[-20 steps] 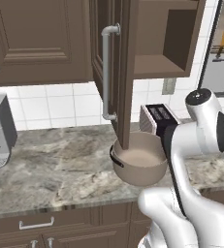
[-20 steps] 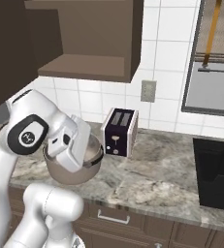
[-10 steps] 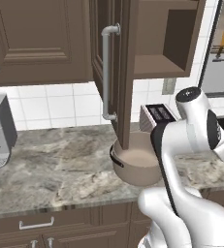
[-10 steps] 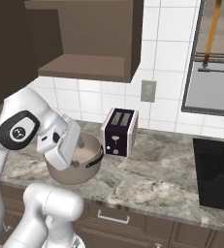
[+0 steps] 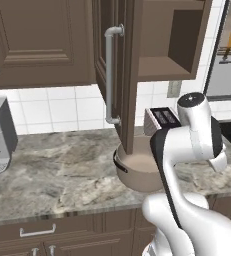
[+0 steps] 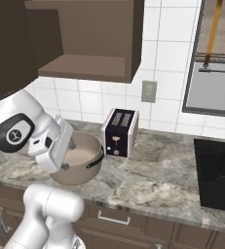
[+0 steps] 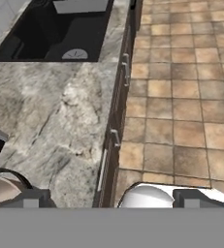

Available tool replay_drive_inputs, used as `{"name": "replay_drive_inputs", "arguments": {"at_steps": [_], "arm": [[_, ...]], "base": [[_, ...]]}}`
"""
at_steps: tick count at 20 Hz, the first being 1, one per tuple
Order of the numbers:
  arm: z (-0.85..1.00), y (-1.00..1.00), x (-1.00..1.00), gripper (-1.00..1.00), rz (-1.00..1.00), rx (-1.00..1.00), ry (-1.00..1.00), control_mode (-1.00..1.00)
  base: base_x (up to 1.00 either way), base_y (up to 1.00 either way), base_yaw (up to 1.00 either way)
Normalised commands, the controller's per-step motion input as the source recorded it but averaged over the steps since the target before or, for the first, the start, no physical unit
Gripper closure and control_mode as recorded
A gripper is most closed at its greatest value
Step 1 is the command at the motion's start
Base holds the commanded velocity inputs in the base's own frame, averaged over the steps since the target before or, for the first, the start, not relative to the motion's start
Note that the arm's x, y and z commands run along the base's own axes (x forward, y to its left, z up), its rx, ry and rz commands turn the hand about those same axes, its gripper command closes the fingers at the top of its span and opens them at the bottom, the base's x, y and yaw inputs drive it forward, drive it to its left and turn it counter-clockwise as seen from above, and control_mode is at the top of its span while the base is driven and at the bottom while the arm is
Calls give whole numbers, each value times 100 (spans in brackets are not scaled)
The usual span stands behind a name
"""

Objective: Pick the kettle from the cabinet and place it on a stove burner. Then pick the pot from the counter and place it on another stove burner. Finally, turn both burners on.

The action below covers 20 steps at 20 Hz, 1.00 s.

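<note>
Pot [image 6: 80, 163]: sits on the counter [image 6: 162, 180], not moved to the stove [image 6: 216, 175] yet.
Tool [image 6: 67, 148]: fingers wide apart, holding nothing, just beside the pot.
Cabinet [image 5: 137, 60]: door open.
Left: pot, burners.

Beige pot [image 5: 139, 172], veined grey counter [image 5: 62, 160]

The pot [image 6: 80, 160] sits on the counter [image 6: 153, 182] under the open cabinet [image 5: 137, 55], toaster [image 6: 120, 132] just right of it, stove [image 6: 216, 177] farther right
</note>
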Motion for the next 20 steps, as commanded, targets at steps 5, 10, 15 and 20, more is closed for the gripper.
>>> {"name": "replay_drive_inputs", "arguments": {"at_steps": [5,10,15,20], "arm": [[-5,18,11,-100,-8,9,-6,-100],[-1,11,17,-100,-16,6,-7,-100],[-1,8,18,-100,-22,3,-7,-100],[-4,1,4,-100,-10,1,0,-100]], "base": [[0,0,0],[0,0,0],[0,0,0],[0,0,0]]}}
